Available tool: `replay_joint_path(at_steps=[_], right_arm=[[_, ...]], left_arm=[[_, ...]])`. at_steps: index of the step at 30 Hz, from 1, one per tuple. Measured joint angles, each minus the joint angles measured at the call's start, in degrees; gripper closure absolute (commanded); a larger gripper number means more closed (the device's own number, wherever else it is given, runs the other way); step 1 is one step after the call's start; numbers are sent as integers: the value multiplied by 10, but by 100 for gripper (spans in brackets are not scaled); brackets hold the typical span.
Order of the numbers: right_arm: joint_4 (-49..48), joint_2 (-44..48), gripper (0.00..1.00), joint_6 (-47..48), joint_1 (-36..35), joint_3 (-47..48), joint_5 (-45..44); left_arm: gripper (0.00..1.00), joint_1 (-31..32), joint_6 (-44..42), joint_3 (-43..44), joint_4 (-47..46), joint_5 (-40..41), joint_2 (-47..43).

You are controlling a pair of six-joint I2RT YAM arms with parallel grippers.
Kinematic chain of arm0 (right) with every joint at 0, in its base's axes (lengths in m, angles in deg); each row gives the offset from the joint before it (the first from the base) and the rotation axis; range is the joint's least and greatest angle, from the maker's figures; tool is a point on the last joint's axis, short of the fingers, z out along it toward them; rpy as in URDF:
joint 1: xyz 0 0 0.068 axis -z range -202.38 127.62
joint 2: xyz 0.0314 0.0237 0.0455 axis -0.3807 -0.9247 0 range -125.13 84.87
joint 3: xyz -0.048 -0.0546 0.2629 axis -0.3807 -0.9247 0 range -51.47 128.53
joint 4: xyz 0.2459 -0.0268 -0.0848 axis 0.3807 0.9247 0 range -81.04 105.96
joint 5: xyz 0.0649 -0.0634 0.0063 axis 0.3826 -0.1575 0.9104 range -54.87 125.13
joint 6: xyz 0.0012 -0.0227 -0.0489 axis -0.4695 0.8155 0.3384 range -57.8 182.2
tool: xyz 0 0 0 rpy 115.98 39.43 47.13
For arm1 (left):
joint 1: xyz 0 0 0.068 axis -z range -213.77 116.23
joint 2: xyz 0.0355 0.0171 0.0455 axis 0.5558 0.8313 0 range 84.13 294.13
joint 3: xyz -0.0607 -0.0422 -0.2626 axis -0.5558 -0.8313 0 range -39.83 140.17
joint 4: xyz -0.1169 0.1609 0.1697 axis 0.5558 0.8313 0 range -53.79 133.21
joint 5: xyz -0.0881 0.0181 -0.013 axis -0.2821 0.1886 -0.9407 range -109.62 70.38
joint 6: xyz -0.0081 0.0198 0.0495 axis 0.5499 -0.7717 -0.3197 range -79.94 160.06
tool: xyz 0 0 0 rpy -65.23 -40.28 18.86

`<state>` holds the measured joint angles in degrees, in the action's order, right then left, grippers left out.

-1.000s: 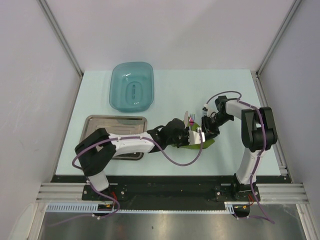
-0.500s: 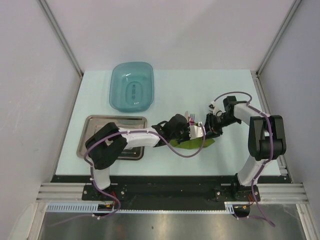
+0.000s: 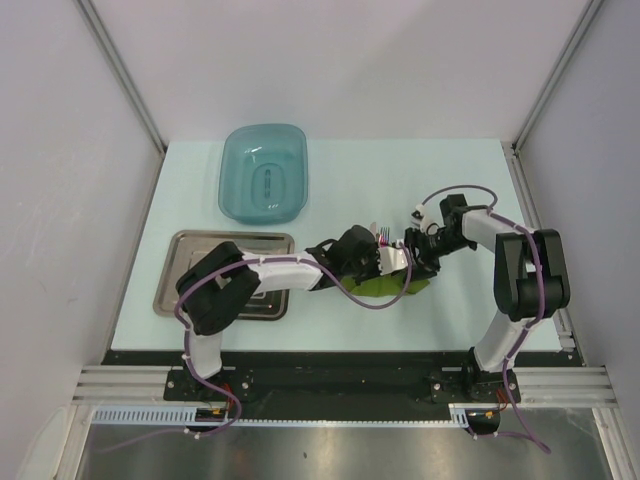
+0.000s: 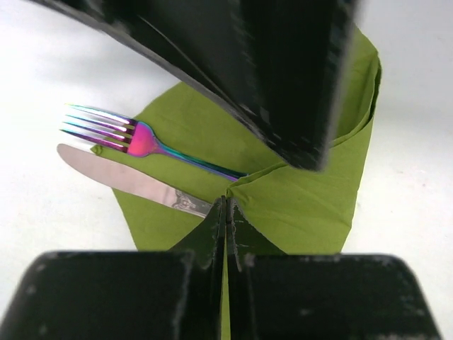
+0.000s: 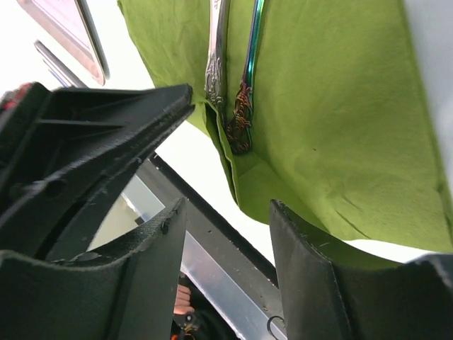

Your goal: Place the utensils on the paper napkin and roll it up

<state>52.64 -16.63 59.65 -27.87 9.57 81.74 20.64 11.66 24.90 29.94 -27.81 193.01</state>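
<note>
The olive-green paper napkin [image 3: 392, 287] lies at the table's middle, partly folded over the utensils. In the left wrist view a purple-tinted fork [image 4: 141, 139] and a silver knife [image 4: 127, 180] stick out of the napkin [image 4: 311, 198] side by side. Their handles [image 5: 230, 85] show on the napkin [image 5: 340, 120] in the right wrist view. My left gripper [image 4: 226, 204] is shut, pinching a folded napkin edge. It shows in the top view [image 3: 383, 263]. My right gripper [image 5: 226, 212] is open, just over the napkin's edge, close against the left one [image 3: 413, 257].
A steel tray [image 3: 190, 250] lies at the left under the left arm. A teal plastic basin [image 3: 263, 172] stands behind it. The black front rail of the table shows between the right fingers.
The left arm's elbow swung right and the right arm's elbow shifted right. Both grippers stayed at the napkin, and the napkin is folded further over the utensils.
</note>
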Motion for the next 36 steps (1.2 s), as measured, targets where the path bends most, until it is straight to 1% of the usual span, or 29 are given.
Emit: replay_joint_path(at_steps=[3,10,12,14,17,18,20,21,22,24,25,27,28,30,36], right_arm=[[-6,-2,47,0,-6,-8,0],[-16,-18,61,2,-19,-22,-7],[-23,-22,63,2,-23,-22,-9],[-29,-27,69,2,-28,-22,-13],[-36,-33,81,4,-32,-22,-22],[-37,-34,88,6,-33,-22,-24],[-42,-37,97,8,-34,-22,-29],[-43,-38,100,9,-35,-22,-32],[-45,-40,100,9,-35,-22,-35],[-47,-41,100,9,-37,-22,-40],[-48,-41,100,9,-38,-22,-42],[-50,-41,100,9,-39,-22,-47],[-50,-41,100,9,-40,-22,-51],[-51,-41,100,8,-41,-22,-56],[-53,-41,100,4,-43,-22,-67]], left_arm=[[100,-5,5,5,0,0,1],[100,-9,14,7,0,0,10],[100,-10,14,8,0,1,13],[100,-10,15,10,2,3,17],[100,-12,15,12,2,5,21],[100,-12,15,12,2,5,22],[100,-14,16,13,3,5,23],[100,-14,16,13,3,5,23],[100,-14,17,14,4,5,23],[91,-15,22,17,9,4,23],[81,-16,27,19,13,3,23],[69,-20,40,25,27,-2,23],[62,-24,49,27,36,-8,21],[60,-34,71,27,60,-19,12],[52,-87,158,27,128,-90,-31]])
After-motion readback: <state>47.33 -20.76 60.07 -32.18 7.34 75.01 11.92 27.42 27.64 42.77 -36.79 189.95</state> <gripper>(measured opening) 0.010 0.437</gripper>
